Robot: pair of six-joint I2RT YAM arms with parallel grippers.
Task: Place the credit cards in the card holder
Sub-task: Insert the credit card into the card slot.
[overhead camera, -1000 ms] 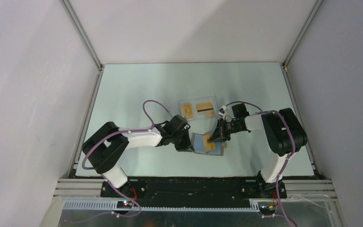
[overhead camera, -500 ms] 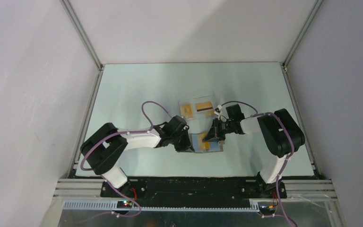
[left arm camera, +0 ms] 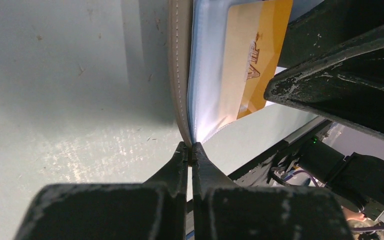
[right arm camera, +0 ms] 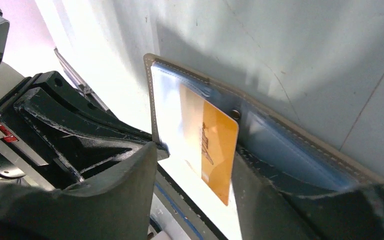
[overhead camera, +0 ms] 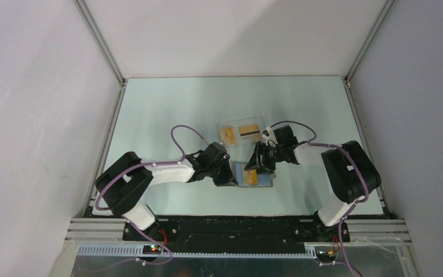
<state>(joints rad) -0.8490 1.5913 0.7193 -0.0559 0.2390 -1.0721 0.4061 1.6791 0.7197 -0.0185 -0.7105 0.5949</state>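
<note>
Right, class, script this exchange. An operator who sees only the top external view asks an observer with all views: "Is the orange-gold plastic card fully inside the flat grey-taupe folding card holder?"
Observer: No. The right wrist view shows the orange-gold plastic card only partly slid into the grey-taupe folding card holder, with its near end jutting out.
Operator: Is the right hand gripping it?
Observer: No. The right hand stands open, one finger on each side of the card.
Operator: And the left hand?
Observer: The left hand is shut on the holder's stitched edge.
</note>
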